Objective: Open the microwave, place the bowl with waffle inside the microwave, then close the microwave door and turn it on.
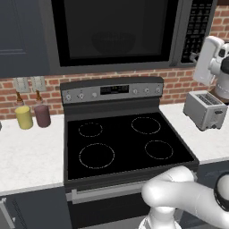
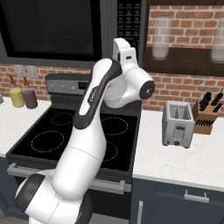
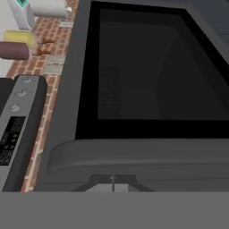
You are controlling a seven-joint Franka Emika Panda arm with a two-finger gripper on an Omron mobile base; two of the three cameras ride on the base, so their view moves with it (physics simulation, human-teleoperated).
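Microwave (image 1: 112,36) hangs above the stove (image 1: 125,138) with its door (image 3: 147,76) shut, and through the dark window the bowl (image 1: 113,42) shows faintly inside, a rounded shape near the middle of the cavity; whether the waffle sits in it cannot be made out through the tint. The black keypad (image 1: 197,27) runs down the right end of the microwave, and the arm reaches up to it, the white hand just beside the strip of small buttons. The gripper (image 3: 113,184) has its two dark fingertips pressed together with nothing between them; in the hand view they sit at the bottom, close against the long curved handle (image 3: 138,154) of the door, though contact with the keypad itself cannot be told. On the counter to the right of the stove stands a silver toaster (image 1: 205,109), with a knife block (image 2: 205,111) further along. To the left of the stove, a yellow jar (image 1: 23,117) and a maroon jar (image 1: 42,115) stand side by side against the brick wall (image 1: 179,85).
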